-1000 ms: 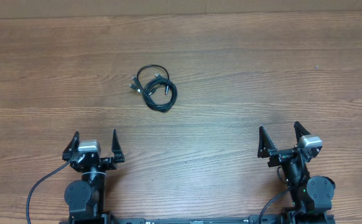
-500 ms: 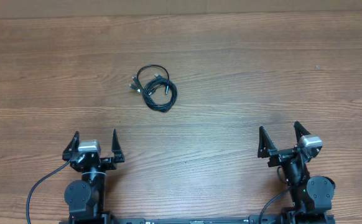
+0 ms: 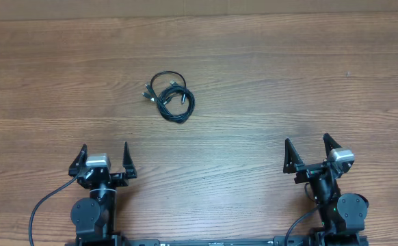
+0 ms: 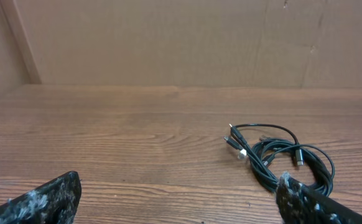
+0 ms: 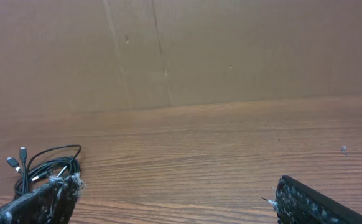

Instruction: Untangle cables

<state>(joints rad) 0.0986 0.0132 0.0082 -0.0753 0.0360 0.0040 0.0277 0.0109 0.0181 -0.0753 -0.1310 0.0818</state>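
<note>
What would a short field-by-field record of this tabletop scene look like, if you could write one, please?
Surface: brown wood-grain table
Task object: thin black cables, looped in one tangled bundle, small plug ends showing
Bundle position: left of centre, ahead of the left arm
Left end effector: open, empty, apart from the bundle
Right end effector: open, empty, farther from the bundle
Backdrop: brown cardboard wall along the table's far edge
Task state: untangling not yet begun
</note>
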